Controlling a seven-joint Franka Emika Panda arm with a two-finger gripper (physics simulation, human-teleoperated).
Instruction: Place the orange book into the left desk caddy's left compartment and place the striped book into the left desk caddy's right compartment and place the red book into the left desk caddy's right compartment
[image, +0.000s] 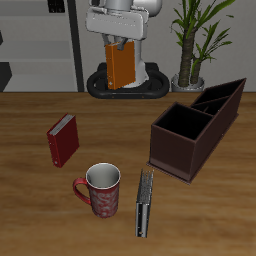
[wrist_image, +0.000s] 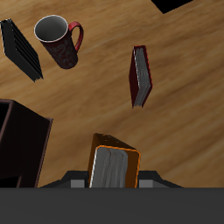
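My gripper (image: 120, 47) is raised high over the back of the table and is shut on the orange book (image: 121, 66), which hangs upright below the fingers. In the wrist view the orange book (wrist_image: 122, 159) is close up, with a grey finger (wrist_image: 108, 168) on either side of it. The red book (image: 62, 140) stands on the table at the left, also visible from the wrist (wrist_image: 141, 76). Near the front edge lies the striped book (image: 145, 203) (wrist_image: 21, 48). The left desk caddy (image: 173, 158) is empty: it has a large compartment at the front and narrower ones behind it.
A dark red patterned mug (image: 100, 190) (wrist_image: 57, 39) stands beside the striped book. A potted plant (image: 194, 40) sits behind the caddy, next to the robot's black base (image: 128, 84). One corner of the caddy (wrist_image: 21, 140) is seen from the wrist.
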